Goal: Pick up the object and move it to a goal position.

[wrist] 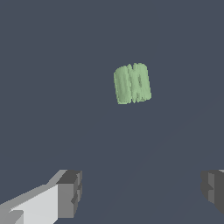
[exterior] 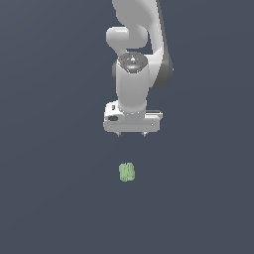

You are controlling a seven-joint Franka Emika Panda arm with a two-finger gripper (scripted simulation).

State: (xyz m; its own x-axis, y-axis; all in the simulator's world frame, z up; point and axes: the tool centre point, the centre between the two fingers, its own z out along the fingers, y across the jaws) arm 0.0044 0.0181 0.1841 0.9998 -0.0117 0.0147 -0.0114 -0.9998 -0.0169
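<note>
The object (exterior: 127,172) is a small pale green, lumpy block with ridged sides, lying on the dark grey floor. In the wrist view the object (wrist: 132,83) shows ahead of the fingers, apart from them. My gripper (exterior: 131,134) hangs above the floor, farther back than the block and not touching it. Its two fingers are spread wide and hold nothing. In the wrist view one fingertip (wrist: 70,194) and the other fingertip (wrist: 214,189) show far apart, with bare floor between them.
The white arm (exterior: 136,44) rises behind the gripper at the top of the exterior view. The floor (exterior: 54,188) is a plain dark grey surface with no other objects in view.
</note>
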